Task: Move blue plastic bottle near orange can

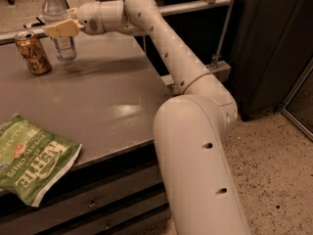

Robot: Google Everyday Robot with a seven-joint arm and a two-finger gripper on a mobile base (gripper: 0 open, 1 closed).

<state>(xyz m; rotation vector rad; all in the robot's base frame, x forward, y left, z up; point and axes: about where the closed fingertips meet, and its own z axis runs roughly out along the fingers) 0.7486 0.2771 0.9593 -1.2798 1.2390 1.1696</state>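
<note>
The green chip bag point(29, 155) at the near left edge of the surface point(112, 87) shows big white letters, upside down to the camera: "KETTLE". A smaller line beside them seems to say "POTATO CHIPS". Nothing can be read on the can point(33, 53), nor on the bottle point(64, 45) that the jaws clasp at the far left.

Your gripper point(59, 28) sits at the table's far left, closed around the blue plastic bottle point(65, 48). From the bottle, the orange can point(33, 53) stands near at 8 o'clock, with only a narrow gap between them. The arm point(161, 38) blocks 3 o'clock. Bare table point(112, 97) lies open from 4 to 6 o'clock. The green chip bag point(29, 158) overhangs the near edge at 7 o'clock, well apart.
</note>
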